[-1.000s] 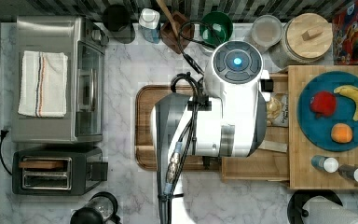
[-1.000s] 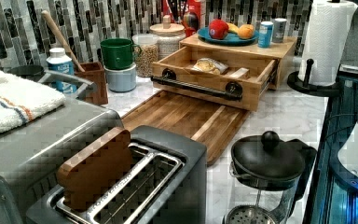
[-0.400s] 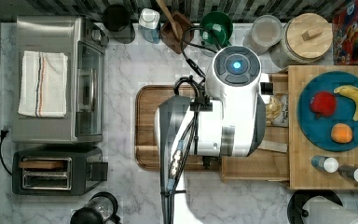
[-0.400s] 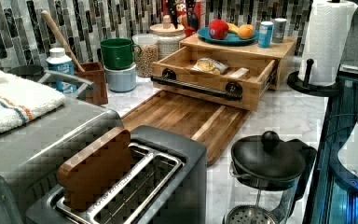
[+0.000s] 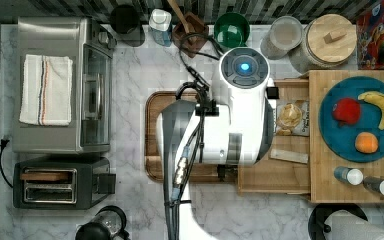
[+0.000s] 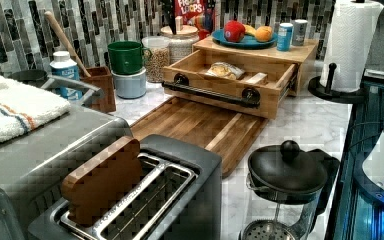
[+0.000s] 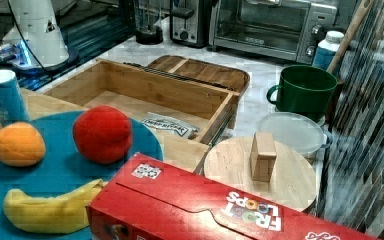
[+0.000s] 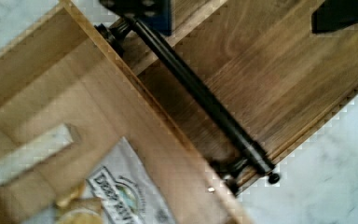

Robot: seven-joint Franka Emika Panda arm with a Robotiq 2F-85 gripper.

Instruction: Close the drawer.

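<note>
The drawer [image 5: 280, 175] is a shallow light-wood box standing pulled out from under the butcher-block slab [image 5: 325, 190], toward the top view's left. A snack bag [image 5: 290, 117] and a small wood block [image 5: 289, 156] lie inside it. Its black bar handle [image 6: 207, 93] runs across the front, over the dark cutting board [image 6: 195, 125]. In the wrist view my gripper [image 8: 240, 11] hovers open above the handle [image 8: 200, 95] and the drawer [image 8: 51, 93], its fingers [image 8: 140, 9] set wide apart, holding nothing. In the top view my white arm [image 5: 240, 120] covers the drawer's front.
A blue plate [image 5: 330, 140] of fruit and two small bottles sit on the slab. A toaster oven [image 5: 60, 85], a toaster [image 5: 55, 182] and a French press stand at the top view's left. Mugs, jars and a cereal box line the back wall; a paper-towel roll [image 6: 352, 42] stands beside the slab.
My arm has shifted slightly toward the top view's left over the drawer's front. The drawer has not moved in the left view.
</note>
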